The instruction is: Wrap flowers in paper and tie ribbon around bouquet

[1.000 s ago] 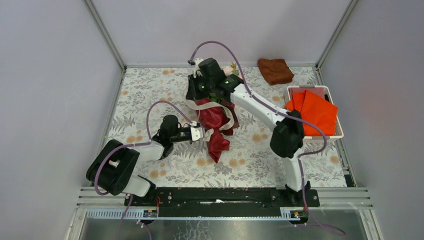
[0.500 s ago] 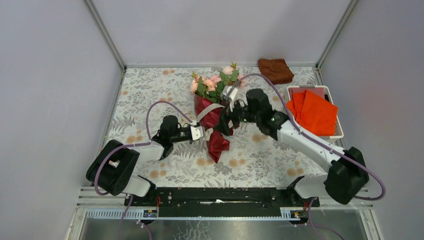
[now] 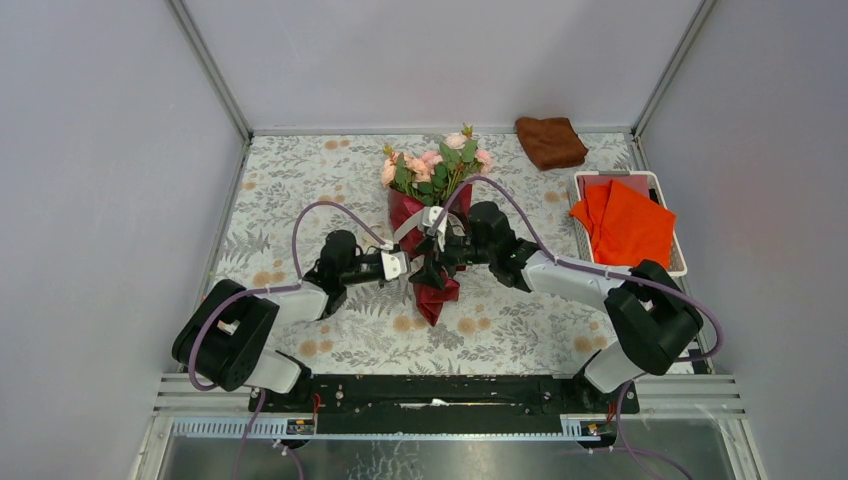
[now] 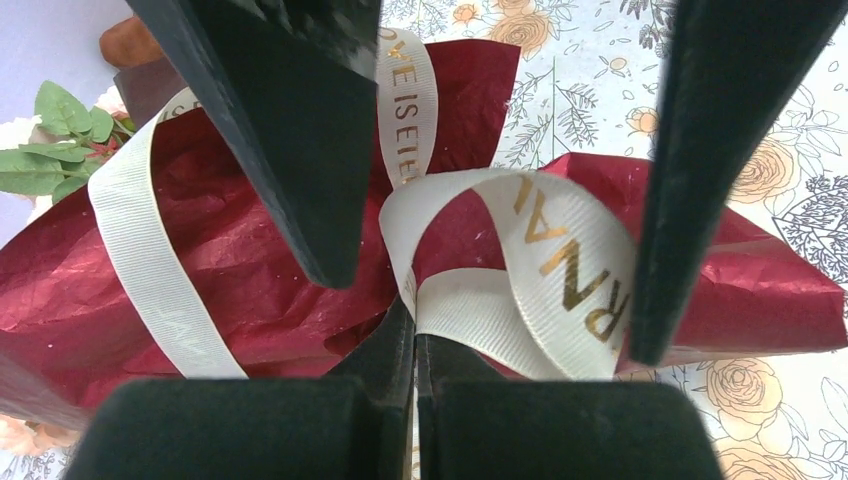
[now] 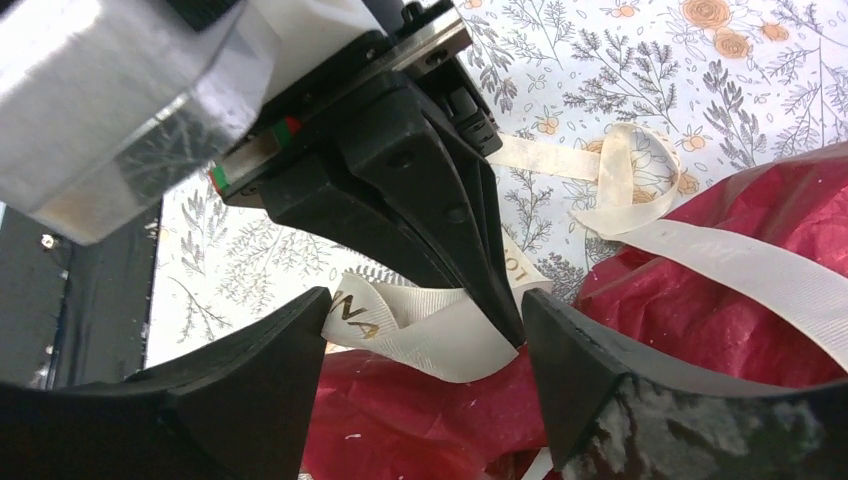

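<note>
On a flower-printed table [image 3: 300, 180], the bouquet [image 3: 428, 215] is lying at the centre, its pink flowers [image 3: 435, 165] pointing toward the far wall and its stems sitting inside a wrap of dark red paper [image 4: 250, 260]. The left gripper [image 4: 415, 345], reaching in from the near left, is pinching the cream ribbon [image 4: 560, 250] between jaws pressed together, just above the narrow part of the paper. From that pinch the gold-lettered ribbon is curling up into a loop, while another stretch is running across the paper toward the leaves. The right gripper [image 5: 425, 305] is facing it from the opposite side with its jaws spread wide, one finger standing on each side of the left gripper's tip and the loop, and it is holding nothing. A further length of ribbon is lying curled on the table just beside the paper. Along the right edge, a white basket [image 3: 580, 180] is holding orange sheets [image 3: 630, 225], and a brown cloth [image 3: 550, 140] is lying at the far corner.
</note>
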Robot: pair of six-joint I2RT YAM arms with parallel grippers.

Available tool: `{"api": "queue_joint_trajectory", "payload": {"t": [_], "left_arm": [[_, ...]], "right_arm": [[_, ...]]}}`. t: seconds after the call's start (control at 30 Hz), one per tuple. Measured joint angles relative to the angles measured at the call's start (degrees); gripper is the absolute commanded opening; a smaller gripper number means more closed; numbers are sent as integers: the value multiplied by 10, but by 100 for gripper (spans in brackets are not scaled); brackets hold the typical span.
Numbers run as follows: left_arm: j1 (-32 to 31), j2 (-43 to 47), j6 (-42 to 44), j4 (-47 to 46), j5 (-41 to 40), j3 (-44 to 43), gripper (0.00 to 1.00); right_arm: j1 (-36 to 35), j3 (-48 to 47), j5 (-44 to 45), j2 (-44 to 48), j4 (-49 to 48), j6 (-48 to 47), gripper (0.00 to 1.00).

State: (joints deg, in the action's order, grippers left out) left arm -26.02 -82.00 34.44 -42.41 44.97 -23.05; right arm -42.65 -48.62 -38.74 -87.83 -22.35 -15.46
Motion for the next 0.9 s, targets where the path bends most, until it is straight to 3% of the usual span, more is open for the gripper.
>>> {"api": "queue_joint_trajectory", "payload": {"t": [0.17, 0.37, 0.43, 0.53, 0.6, 0.73, 0.9], "left_arm": [[0, 0, 0, 0, -2, -4, 0], [-2, -1, 0, 2, -2, -5, 0], [-2, -2, 0, 4, -2, -5, 0], [-2, -2, 7, 19, -2, -8, 40], [-2, 3, 26, 46, -2, -15, 53], [17, 26, 94, 173, -4, -71, 65], [102, 1, 167, 316, -1, -195, 63]], "right_arm": [[0, 0, 2, -13, -3, 0, 47], [-1, -1, 12, -12, 11, 1, 0], [0, -4, 17, -13, 19, 3, 0], [0, -13, 30, -12, 35, 11, 0], [3, -15, 39, -10, 39, 20, 0], [19, -15, 50, -4, 42, 42, 0], [29, -13, 52, 3, 39, 61, 0]]}}
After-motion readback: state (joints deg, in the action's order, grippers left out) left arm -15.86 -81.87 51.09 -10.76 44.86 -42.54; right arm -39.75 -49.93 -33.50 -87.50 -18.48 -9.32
